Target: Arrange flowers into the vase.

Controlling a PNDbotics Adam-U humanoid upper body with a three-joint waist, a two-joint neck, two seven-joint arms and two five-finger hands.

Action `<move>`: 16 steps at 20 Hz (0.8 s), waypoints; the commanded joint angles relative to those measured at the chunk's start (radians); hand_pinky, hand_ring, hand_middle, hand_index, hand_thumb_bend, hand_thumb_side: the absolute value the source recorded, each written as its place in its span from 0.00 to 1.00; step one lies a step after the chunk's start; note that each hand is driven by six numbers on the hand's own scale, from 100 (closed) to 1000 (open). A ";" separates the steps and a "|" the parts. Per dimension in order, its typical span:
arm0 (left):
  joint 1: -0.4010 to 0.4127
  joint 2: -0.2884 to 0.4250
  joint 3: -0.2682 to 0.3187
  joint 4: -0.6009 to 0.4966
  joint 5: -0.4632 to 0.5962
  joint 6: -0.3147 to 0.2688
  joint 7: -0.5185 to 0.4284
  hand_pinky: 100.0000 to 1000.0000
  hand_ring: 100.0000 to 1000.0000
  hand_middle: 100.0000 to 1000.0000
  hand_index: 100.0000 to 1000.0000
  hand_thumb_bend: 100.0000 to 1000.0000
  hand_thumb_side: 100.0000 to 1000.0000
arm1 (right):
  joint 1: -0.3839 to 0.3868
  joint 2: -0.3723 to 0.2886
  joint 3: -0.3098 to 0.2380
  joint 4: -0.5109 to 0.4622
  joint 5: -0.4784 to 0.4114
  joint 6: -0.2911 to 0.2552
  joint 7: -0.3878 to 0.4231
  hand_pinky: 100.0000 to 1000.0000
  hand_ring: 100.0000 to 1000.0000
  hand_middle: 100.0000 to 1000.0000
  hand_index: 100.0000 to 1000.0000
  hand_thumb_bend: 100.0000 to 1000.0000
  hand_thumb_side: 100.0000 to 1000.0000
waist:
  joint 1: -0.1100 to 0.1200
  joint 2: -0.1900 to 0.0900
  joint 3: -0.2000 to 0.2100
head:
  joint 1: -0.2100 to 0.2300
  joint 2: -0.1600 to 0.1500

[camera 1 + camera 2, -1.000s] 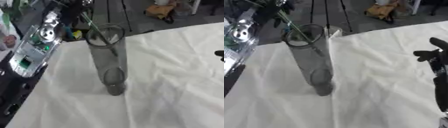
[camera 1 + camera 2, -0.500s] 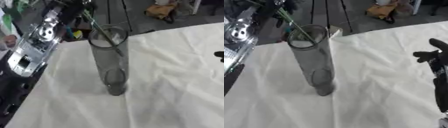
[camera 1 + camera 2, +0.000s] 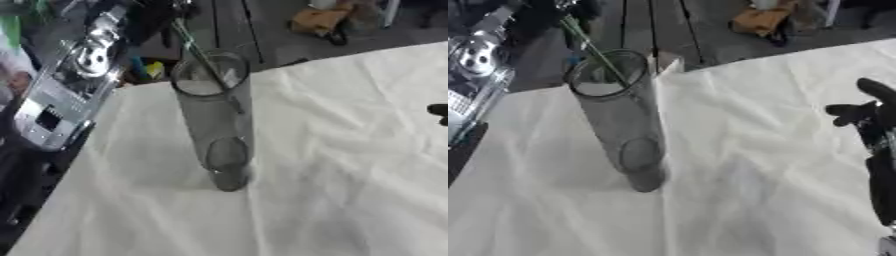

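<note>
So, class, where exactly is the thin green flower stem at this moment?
The thin green flower stem slants down from the upper left of both eye views into the mouth of the tall clear glass vase, which stands left of centre on the white cloth.

Wrinkled white cloth (image 3: 350, 165) spread over the worktop. Beyond the far edge, dark floor (image 3: 262, 25) with an orange-brown object (image 3: 325, 21) far right. Small yellow item (image 3: 155, 70) far left.

Both my views are soft and blurred. Even, fairly bright light; the vase (image 3: 215, 120) casts a faint shadow, perhaps leftward, on the white cloth (image 3: 350, 165).
</note>
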 commanded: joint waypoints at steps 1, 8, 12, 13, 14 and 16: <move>-0.023 0.025 -0.006 -0.015 -0.040 -0.009 -0.022 0.31 0.48 0.44 0.49 0.00 0.84 | -0.009 -0.006 -0.002 -0.019 -0.003 0.002 0.001 0.86 0.67 0.42 0.83 0.00 0.78 | 0.012 -0.034 -0.001 | 0.003 -0.001; -0.022 0.020 -0.018 -0.012 -0.098 -0.026 -0.070 0.36 0.52 0.49 0.57 0.00 0.86 | -0.009 -0.005 -0.002 -0.019 -0.005 0.005 0.004 0.86 0.67 0.42 0.83 0.00 0.78 | 0.016 -0.037 -0.003 | 0.005 -0.001; -0.022 0.019 -0.020 -0.016 -0.108 -0.031 -0.087 0.38 0.55 0.52 0.66 0.00 0.87 | -0.007 -0.004 -0.001 -0.019 -0.005 0.009 0.005 0.86 0.67 0.42 0.83 0.00 0.78 | 0.017 -0.037 0.000 | 0.005 0.001; -0.022 0.019 -0.020 -0.018 -0.108 -0.032 -0.091 0.40 0.57 0.54 0.68 0.00 0.89 | -0.007 -0.003 0.000 -0.019 -0.006 0.010 0.007 0.86 0.67 0.42 0.83 0.00 0.78 | 0.017 -0.037 0.001 | 0.006 0.001; -0.021 0.019 -0.020 -0.022 -0.107 -0.034 -0.095 0.41 0.58 0.56 0.70 0.00 0.90 | -0.007 -0.003 0.000 -0.019 -0.006 0.011 0.007 0.86 0.67 0.42 0.84 0.00 0.78 | 0.017 -0.037 0.003 | 0.006 0.002; -0.020 0.021 -0.021 -0.030 -0.108 -0.039 -0.104 0.44 0.61 0.59 0.73 0.00 0.91 | -0.006 -0.002 0.001 -0.019 -0.006 0.012 0.009 0.86 0.67 0.42 0.84 0.00 0.78 | 0.016 -0.038 0.005 | 0.005 0.002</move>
